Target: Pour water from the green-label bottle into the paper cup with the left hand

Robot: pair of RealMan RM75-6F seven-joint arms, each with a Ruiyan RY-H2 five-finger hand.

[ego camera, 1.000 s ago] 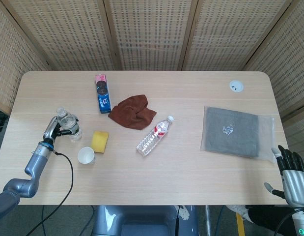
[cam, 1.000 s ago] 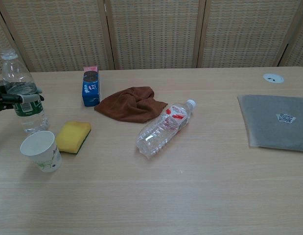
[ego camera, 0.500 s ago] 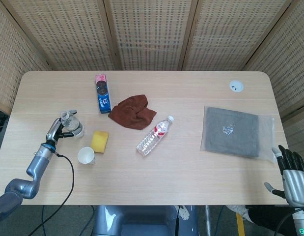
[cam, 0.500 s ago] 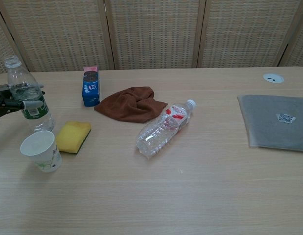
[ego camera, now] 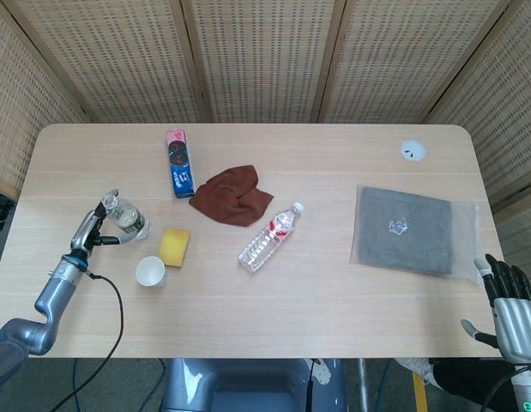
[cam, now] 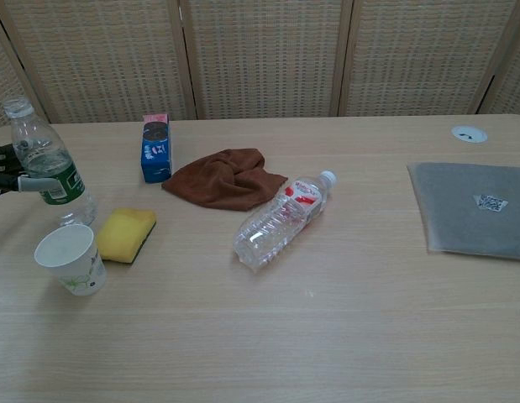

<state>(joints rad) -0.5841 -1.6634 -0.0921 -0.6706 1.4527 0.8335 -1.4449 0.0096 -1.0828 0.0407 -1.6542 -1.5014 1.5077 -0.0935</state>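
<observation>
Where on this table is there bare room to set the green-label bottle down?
Bare: the near strip in front of the paper cup and clear bottle, and between that bottle and the grey pouch. Crowded: around the cup, sponge and green-label bottle.

Left robot hand (ego camera: pixel 93 230) is open with fingers apart (arm stretched forward); right robot hand (ego camera: pixel 509 302) idles, fingers apart

Left hand (cam: pixel 2 172) cut off by chest view's edge.
</observation>
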